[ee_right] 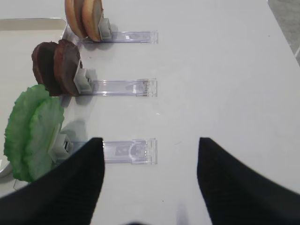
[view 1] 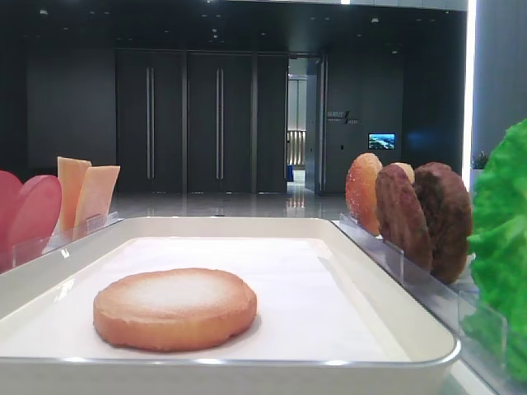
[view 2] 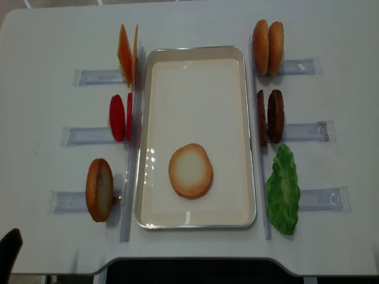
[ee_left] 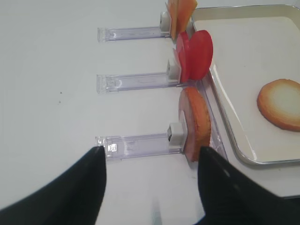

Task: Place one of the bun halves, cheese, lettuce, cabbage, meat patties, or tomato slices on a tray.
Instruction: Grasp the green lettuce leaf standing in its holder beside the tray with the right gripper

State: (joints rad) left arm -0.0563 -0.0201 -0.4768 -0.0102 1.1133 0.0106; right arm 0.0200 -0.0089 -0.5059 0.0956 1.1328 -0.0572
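One bun half (view 2: 190, 171) lies flat, pale face up, on the white tray (view 2: 195, 94); it also shows in the high exterior view. Standing in holders are cheese (view 2: 126, 54), tomato slices (view 2: 120, 117) and a bun half (view 2: 99, 189) on the left, and buns (view 2: 267, 47), meat patties (view 2: 270, 116) and lettuce (view 2: 283, 189) on the right. Cabbage is out of view. My left gripper (ee_left: 151, 150) is open and empty beside the upright bun (ee_left: 194, 123). My right gripper (ee_right: 149, 140) is open and empty, right of the lettuce (ee_right: 33, 131).
Clear plastic rails such as the one (view 2: 323, 199) by the lettuce stick out sideways from each holder over the white table (view 2: 331, 118). The table's front edge (view 2: 189, 260) runs just below the tray. A dark part (view 2: 9, 251) shows at the bottom left corner.
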